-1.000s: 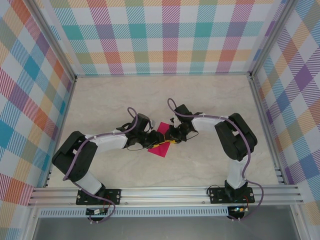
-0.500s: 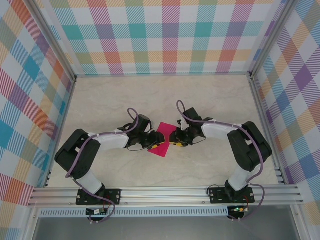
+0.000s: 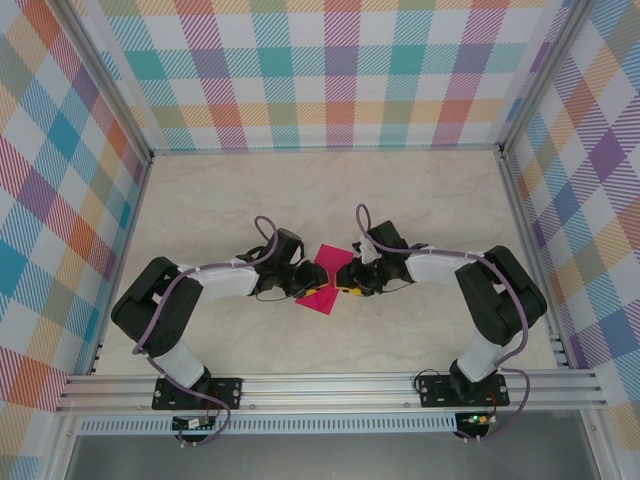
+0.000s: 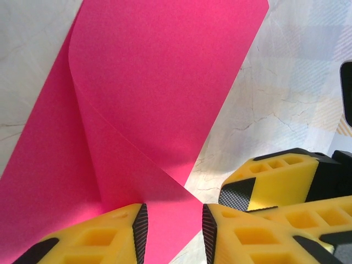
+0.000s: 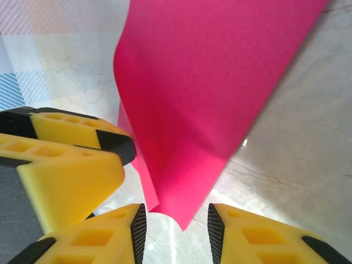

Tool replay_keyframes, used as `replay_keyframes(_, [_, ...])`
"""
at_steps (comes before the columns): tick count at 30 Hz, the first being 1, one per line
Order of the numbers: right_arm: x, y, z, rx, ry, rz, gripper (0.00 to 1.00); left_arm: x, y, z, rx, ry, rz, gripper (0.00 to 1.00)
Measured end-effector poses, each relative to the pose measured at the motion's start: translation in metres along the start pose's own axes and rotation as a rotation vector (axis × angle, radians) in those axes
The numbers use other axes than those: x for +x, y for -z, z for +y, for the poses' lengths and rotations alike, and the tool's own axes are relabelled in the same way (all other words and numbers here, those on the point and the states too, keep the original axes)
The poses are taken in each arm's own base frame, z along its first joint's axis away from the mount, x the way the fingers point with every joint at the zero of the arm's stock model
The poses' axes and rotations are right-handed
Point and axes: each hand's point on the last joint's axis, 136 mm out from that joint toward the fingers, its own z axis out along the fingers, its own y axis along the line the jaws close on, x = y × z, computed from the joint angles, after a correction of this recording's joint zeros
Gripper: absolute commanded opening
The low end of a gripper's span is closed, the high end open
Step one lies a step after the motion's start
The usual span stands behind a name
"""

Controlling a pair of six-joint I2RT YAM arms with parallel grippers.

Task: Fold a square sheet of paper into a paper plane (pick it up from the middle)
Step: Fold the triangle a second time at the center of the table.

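Table (image 3: 430, 200), pale, marbled | thin magenta-pink square paper sheet (image 3: 322, 283) is laid at its centre, one flap curled over, likely for a first crease | left gripper (image 4: 171, 234) is held apart astride a corner | right gripper (image 5: 176, 231) is held apart around the flap tip.

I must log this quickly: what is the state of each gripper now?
Left gripper: open, the thin, folded magenta-pink paper sheet between its fingers.
Right gripper: open, that sheet's corner between its fingers.

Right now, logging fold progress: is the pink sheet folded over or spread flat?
Partly folded: one flap of the square sheet of paper curls over the layer beneath, its bend rounded, not pressed flat.
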Motion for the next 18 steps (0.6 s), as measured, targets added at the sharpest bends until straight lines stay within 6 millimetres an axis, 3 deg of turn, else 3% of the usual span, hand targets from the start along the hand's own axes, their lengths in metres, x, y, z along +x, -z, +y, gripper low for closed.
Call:
replay_keyframes(10, [0.002, -0.011, 0.008, -0.031, 0.005, 0.037, 0.31, 0.000, 0.000, 0.000, -0.002, 0.001, -0.002, 0.30])
replay_keyframes(18, [-0.009, -0.015, 0.013, -0.040, 0.016, 0.030, 0.12, -0.001, 0.000, -0.001, 0.000, -0.001, -0.003, 0.29])
